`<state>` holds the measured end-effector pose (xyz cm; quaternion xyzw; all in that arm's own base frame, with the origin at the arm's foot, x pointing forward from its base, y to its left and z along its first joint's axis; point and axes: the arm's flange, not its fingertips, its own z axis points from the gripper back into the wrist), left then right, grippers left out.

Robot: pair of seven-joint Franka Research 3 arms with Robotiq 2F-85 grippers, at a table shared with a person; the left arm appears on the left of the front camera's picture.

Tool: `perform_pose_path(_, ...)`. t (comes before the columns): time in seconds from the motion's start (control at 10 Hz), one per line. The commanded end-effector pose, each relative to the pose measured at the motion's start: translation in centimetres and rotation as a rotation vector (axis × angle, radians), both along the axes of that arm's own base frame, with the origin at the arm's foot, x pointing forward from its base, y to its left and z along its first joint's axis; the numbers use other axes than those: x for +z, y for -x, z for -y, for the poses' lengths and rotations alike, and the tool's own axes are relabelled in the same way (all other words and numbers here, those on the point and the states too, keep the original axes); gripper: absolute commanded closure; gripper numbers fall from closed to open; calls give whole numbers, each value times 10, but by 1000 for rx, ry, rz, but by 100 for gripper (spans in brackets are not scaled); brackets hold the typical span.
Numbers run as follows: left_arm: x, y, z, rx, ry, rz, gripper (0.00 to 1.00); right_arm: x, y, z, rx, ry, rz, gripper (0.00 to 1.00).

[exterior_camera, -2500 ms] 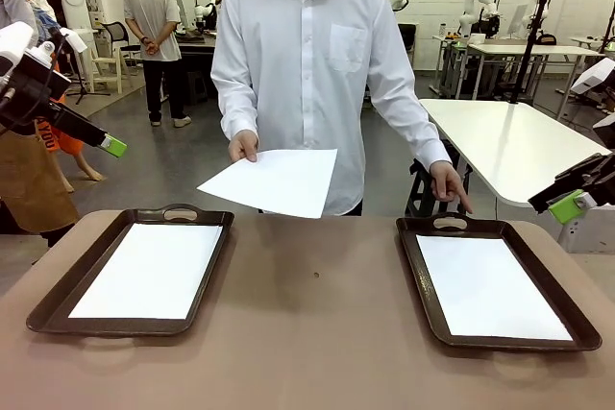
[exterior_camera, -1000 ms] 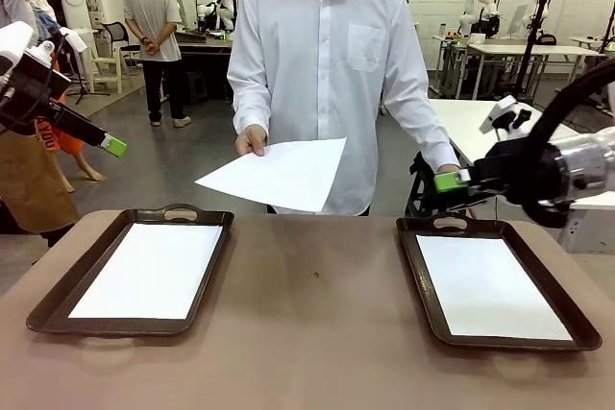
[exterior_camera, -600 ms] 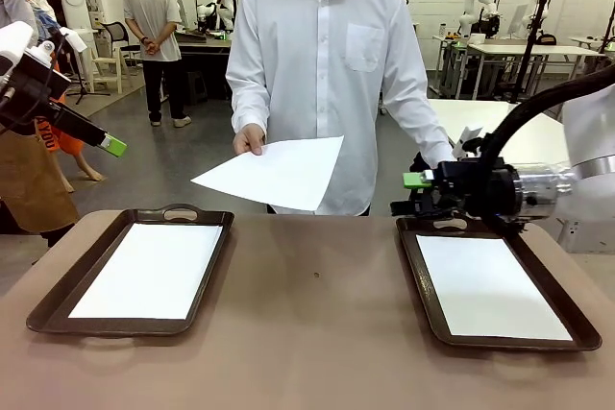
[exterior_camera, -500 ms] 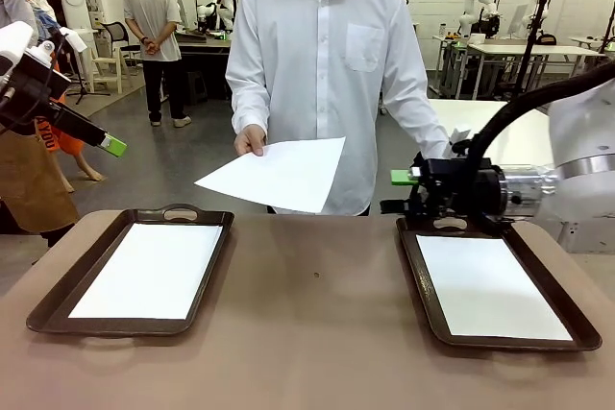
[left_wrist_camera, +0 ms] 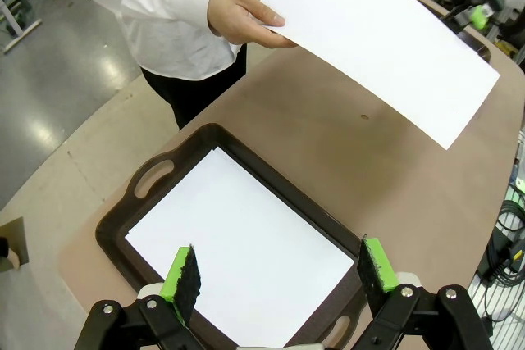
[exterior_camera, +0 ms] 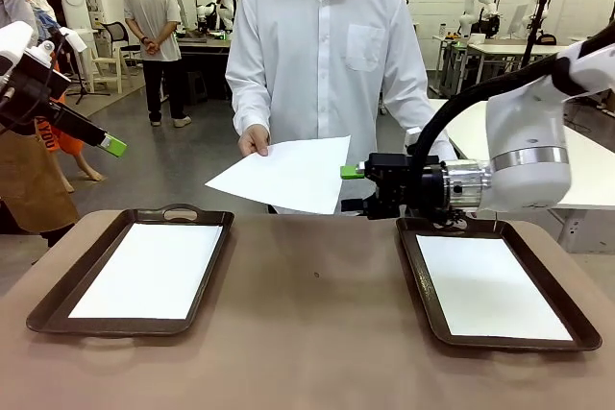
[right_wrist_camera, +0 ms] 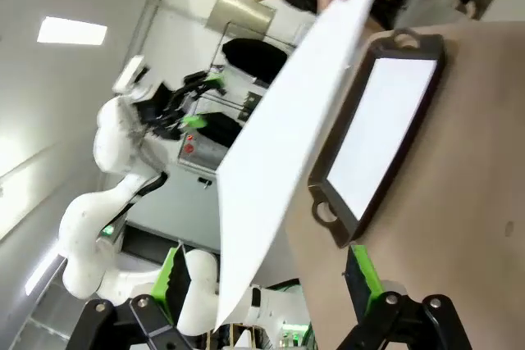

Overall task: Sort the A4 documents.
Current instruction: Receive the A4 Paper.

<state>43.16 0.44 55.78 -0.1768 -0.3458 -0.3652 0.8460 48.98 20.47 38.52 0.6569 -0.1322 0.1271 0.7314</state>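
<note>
Both dark brown handled trays (exterior_camera: 53,306) hold a sheet. Thin white A4 sheet (exterior_camera: 283,175) in person's hand (exterior_camera: 254,140), at my right end effector's (exterior_camera: 354,188) 9 o'clock; jaws spread, nothing pinched. Handover pending.

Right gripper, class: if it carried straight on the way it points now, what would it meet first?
Most likely the near edge of the held sheet: the right gripper, jaws open, points at it, the paper's corner lying between its fingers in the wrist view. Depth is uncertain.

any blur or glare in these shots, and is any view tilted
Front view: sharp, evenly lit, no strong glare. Right wrist view: rolled sideways and soft; the held sheet is smeared, a ceiling light glares at upper left. Left wrist view: crisp, with wide-angle bending of the tray.
</note>
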Motion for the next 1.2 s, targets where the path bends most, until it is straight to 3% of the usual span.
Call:
perform_pose_path(0.0, 0, 0, -1, -6, -5, 7, 0, -11, -24, -8, -88, 13, -70, 0)
perform_pose_path(0.4, 0, 0, -1, -6, -5, 7, 0, -19, -54, -2, -200, -24, -106, 0)
perform_pose_path(1.1, 0, 0, -1, -6, -5, 7, 0, -13, -49, -33, -117, -117, -121, 0)
